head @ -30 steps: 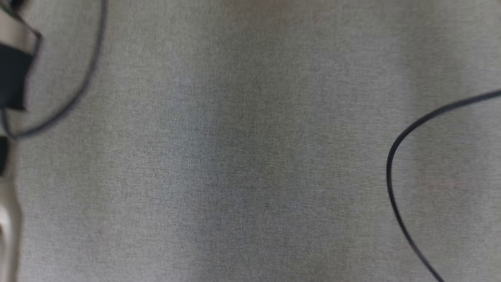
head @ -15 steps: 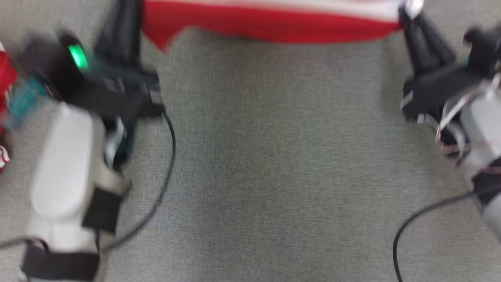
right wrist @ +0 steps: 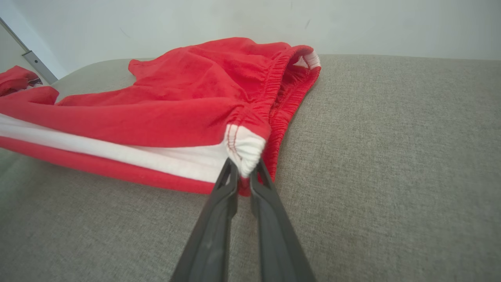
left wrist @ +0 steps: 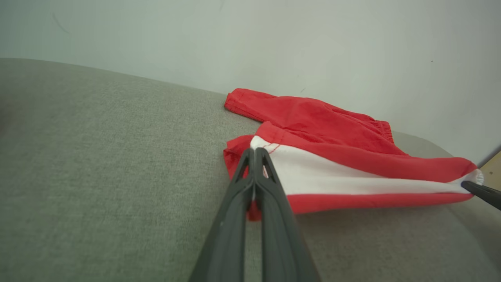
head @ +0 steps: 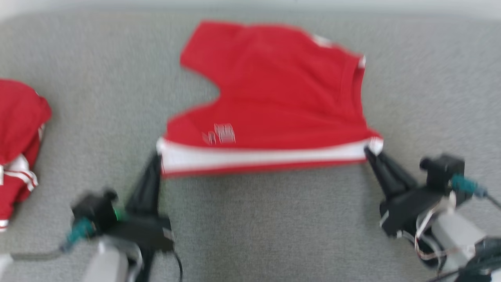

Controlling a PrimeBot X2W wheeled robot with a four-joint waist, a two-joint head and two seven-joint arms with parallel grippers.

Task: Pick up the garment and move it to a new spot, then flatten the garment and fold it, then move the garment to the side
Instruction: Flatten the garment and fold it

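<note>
Black tapering fingers (right wrist: 209, 235); behind the jaws, blocky black wrist housings (head: 407, 203), teal connectors (head: 464, 185), a green light (head: 116, 214), pale forearms (head: 456, 232).

Grey fabric surface (head: 274, 227) stretching across whole head view, far edge meeting pale wall (head: 250, 4) along top of frame. Red shorts (head: 274, 98) lying on it in upper middle, waistband facing right of frame, leg openings facing left. White-striped near edge sitting slightly lifted, throwing shadow on fabric below. Second red garment (head: 17, 129) with white stripes lying bunched at left edge of frame, well apart from shorts.
</note>
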